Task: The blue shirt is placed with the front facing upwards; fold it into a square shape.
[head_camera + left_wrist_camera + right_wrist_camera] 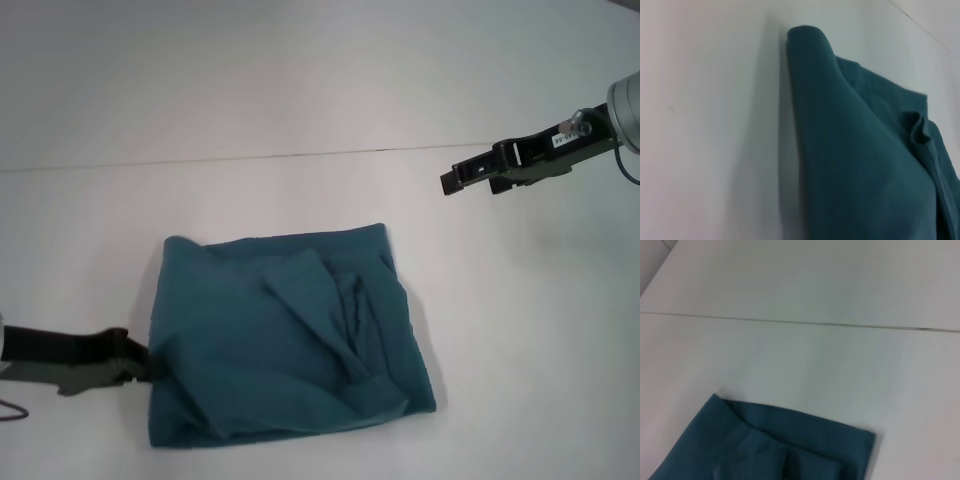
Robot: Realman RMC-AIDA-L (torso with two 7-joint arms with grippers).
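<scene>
A: Where is the blue shirt [285,335]?

B: On the white table [300,100], around 6 o'clock in the head view. It lies folded into a rough square, with loose folds and creases running across its top layer toward 4 o'clock. No lettering shows; only plain teal cloth faces up.

A: Any containers about?

B: I can see no box, bin or tray, so there are no contents to report.

A: And the left gripper [140,362]?

B: Low at 8 o'clock, its tip right at the shirt's left edge. Its fingers are clamped on the cloth. Its wrist camera shows the rounded folded edge of the shirt close up against the table.

A: The right gripper [452,180]?

B: Up at 2 o'clock, well apart from the shirt and above the table. Its fingers are wide open, with nothing between them.

A: The surface itself?

B: Plain white, with a thin dark seam [250,157] crossing it beyond the shirt. The right wrist camera shows that seam and the shirt's far corner.
</scene>
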